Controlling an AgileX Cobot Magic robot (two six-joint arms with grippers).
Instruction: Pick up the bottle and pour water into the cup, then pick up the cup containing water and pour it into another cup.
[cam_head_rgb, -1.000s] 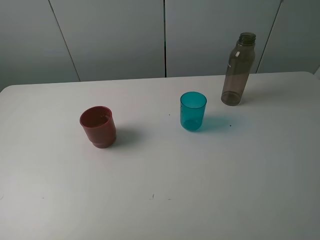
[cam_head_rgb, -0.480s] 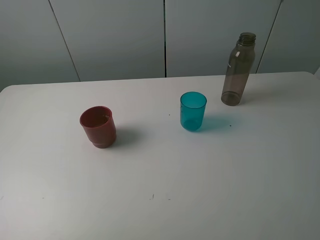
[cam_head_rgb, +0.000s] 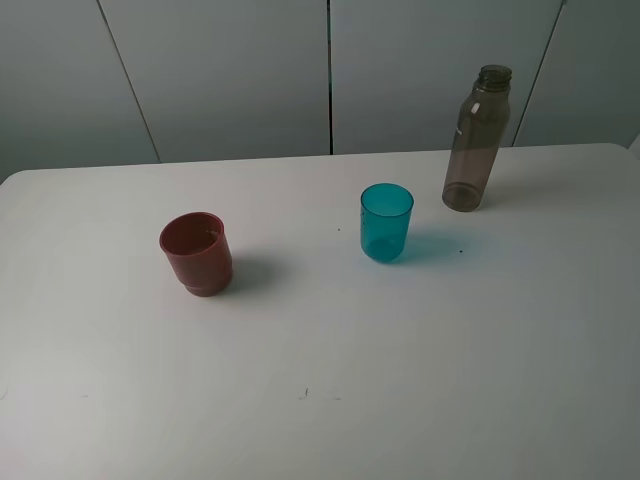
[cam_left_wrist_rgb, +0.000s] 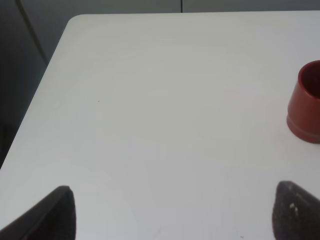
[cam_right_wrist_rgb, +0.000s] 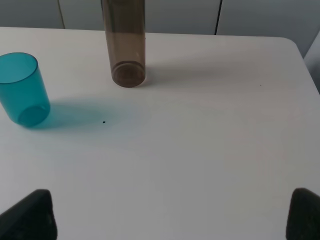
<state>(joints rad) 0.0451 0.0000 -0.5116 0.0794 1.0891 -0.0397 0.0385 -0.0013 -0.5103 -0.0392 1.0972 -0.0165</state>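
No change over the last second: bottle (cam_head_rgb: 477, 140) at 1 o'clock on table (cam_head_rgb: 420, 360), cup (cam_head_rgb: 386, 222) centre, red cup (cam_head_rgb: 197, 253) at 9. Both grippers (cam_right_wrist_rgb: 170, 215) (cam_left_wrist_rgb: 172, 212) spread wide, empty. Task unstarted.

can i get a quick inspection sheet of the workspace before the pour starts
surface: white table, a few tiny dark specks, no spill seen
job's things: tall smoky grey-brown translucent plastic bottle, upright, uncapped, far right; small translucent teal plastic tumbler, upright, near the middle; opaque red-brown plastic cup, upright, to the left; all three apart
clutter: nothing seen
grippers: left gripper open, dark fingers wide apart above bare table, red cup off to one side; right gripper open, holding nothing, facing bottle and tumbler; neither shows in the high view
cables: nothing seen
surroundings: grey wall panels behind the table
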